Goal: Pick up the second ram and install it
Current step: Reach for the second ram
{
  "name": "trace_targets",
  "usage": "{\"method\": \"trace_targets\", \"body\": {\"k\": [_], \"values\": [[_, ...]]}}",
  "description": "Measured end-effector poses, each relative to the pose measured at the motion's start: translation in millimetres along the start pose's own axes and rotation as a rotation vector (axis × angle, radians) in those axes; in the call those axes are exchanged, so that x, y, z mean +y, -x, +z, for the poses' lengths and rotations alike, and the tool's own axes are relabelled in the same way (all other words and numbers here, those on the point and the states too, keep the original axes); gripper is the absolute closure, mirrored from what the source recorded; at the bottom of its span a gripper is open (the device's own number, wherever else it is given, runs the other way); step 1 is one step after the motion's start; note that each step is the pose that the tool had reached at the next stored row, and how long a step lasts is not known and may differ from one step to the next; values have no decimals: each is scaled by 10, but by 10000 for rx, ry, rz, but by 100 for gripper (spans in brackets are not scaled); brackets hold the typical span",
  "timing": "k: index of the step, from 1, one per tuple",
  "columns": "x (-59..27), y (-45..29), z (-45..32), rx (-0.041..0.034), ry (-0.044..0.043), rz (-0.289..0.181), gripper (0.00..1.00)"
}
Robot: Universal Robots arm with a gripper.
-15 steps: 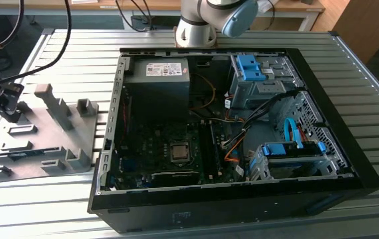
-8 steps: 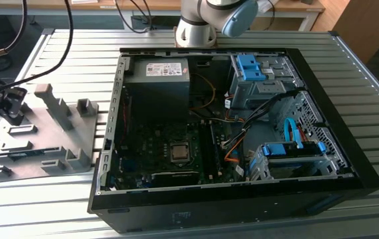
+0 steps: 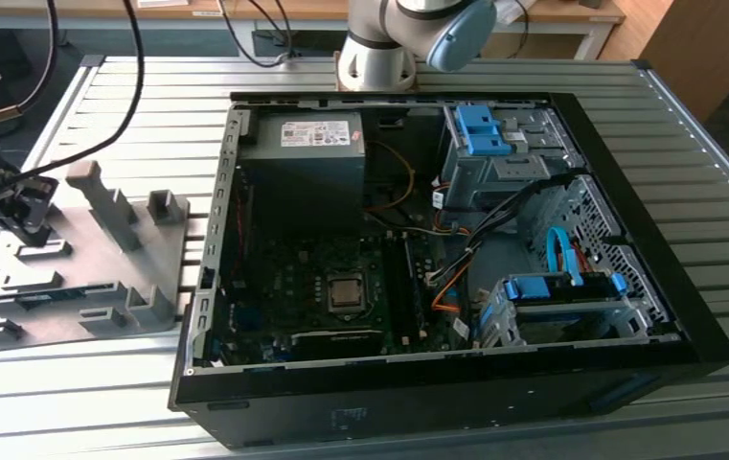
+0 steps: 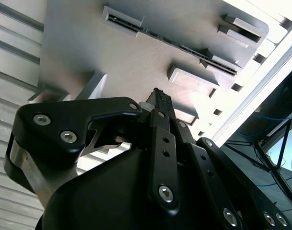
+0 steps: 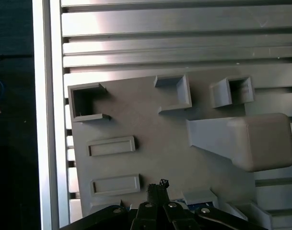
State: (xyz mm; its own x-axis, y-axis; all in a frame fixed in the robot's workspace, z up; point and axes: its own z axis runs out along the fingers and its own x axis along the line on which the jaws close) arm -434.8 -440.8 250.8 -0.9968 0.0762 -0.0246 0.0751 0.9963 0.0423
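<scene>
I see my jaws pressed together above the grey fixture plate (image 3: 83,266) on the table (image 3: 147,96), at nine o'clock of the computer case (image 3: 467,401). The second ram (image 3: 47,300) sits slotted in that plate, six o'clock of the jaws.

This is looking like a robotics lab or workshop. A robot arm (image 3: 397,38) is rising from the far edge of a slotted aluminium bench (image 3: 722,240). An open desktop computer case (image 3: 671,316) is lying on its side there, its boards and wiring showing. A grey fixture plate (image 3: 96,278) with moulded holders is sitting just beside it. Black cables (image 3: 122,86) are trailing over the bench, and a wooden desk (image 3: 569,14) is standing behind.
</scene>
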Motion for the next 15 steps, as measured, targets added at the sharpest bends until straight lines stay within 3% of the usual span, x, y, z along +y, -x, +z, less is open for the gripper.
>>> {"method": "trace_targets", "body": {"k": [15], "values": [[-7,-4,166,1,-1,0,90]]}}
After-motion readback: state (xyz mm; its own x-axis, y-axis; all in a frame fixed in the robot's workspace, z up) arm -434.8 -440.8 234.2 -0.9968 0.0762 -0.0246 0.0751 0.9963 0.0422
